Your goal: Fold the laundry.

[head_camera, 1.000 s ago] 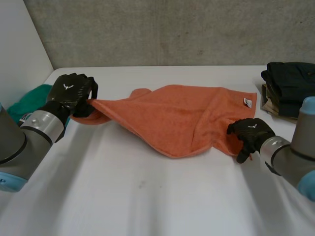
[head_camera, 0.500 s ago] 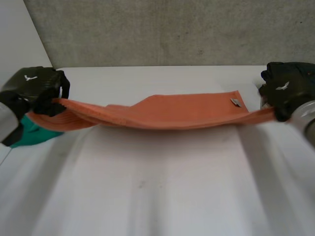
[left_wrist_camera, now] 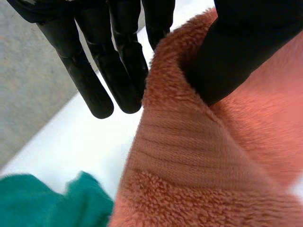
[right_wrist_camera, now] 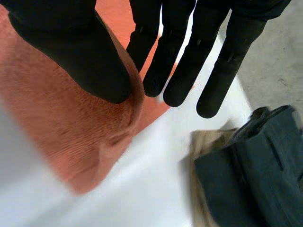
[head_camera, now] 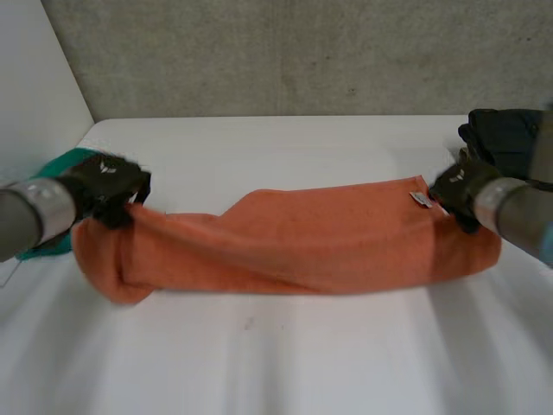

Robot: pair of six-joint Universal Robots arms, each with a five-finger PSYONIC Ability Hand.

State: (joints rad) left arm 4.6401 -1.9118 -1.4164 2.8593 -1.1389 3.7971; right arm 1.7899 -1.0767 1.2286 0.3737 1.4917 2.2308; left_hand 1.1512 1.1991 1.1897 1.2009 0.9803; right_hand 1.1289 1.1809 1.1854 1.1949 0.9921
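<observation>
On the white table (head_camera: 276, 372), in the head view, the orange towel (head_camera: 294, 246) hangs as a long sagging band between the two hands, and its lower part touches the surface. The left hand (head_camera: 108, 186) holds one end near a green cloth (head_camera: 62, 162). The right hand (head_camera: 462, 192) holds the other end, just beside the small label (head_camera: 421, 200) and near a pile of dark clothes (head_camera: 510, 138). This hold at both ends seems meant to stretch the towel, so that it can be laid flat for a fold. In the left wrist view, the thumb presses the towel's thick edge against the straight fingers (left_wrist_camera: 118, 71), so this hand pinches the towel. In the right wrist view, the thumb and the straight fingers (right_wrist_camera: 182, 56) pinch the hem in the same way, with a beige garment (right_wrist_camera: 204, 146) lying beyond.
</observation>
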